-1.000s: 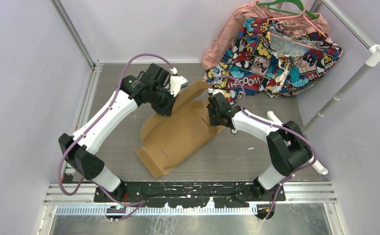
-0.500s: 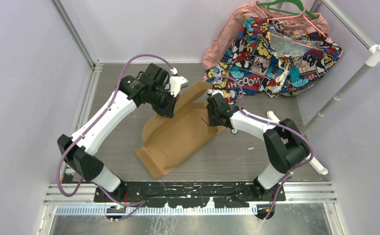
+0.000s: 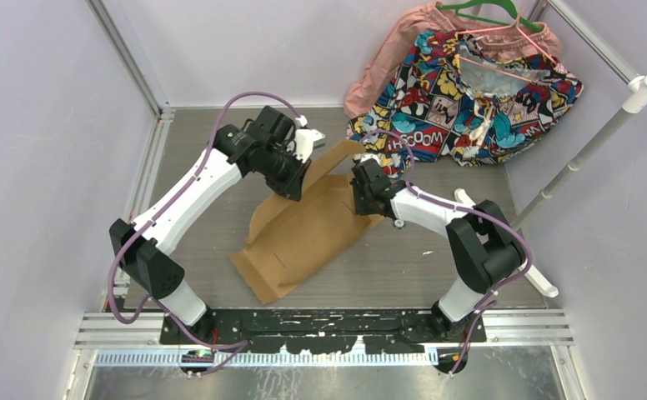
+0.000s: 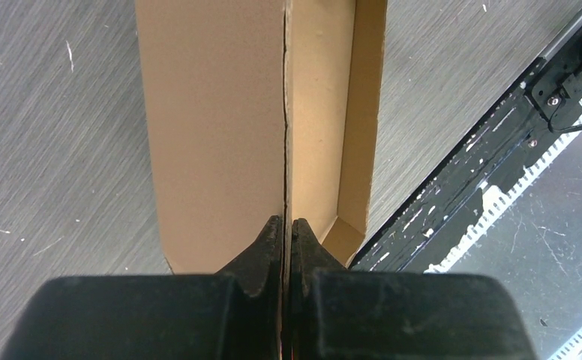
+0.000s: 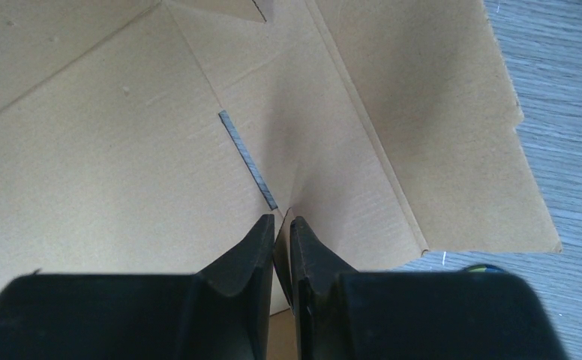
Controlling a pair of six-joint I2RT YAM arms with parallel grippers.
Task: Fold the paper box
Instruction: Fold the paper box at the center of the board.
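The paper box [image 3: 303, 233] is a plain brown cardboard sheet with flaps, lying at the middle of the table with its left side panel raised. My left gripper [image 3: 297, 185] is shut on the upper edge of that raised panel. In the left wrist view the panel [image 4: 220, 112] stands on edge between the shut gripper [image 4: 286, 222]. My right gripper [image 3: 359, 197] is shut at the sheet's right side. In the right wrist view its tips [image 5: 281, 219] pinch a cardboard edge beside a slit [image 5: 247, 159].
A comic-print cloth [image 3: 470, 92] and pink garment on a hanger lie at the back right. A white pole [image 3: 591, 142] leans at the right. The black base rail [image 3: 320, 321] runs along the near edge, also in the left wrist view [image 4: 498, 172].
My left arm has shifted right and pushed the raised left panel further over the sheet. My right gripper has stayed in place, still on the cardboard.
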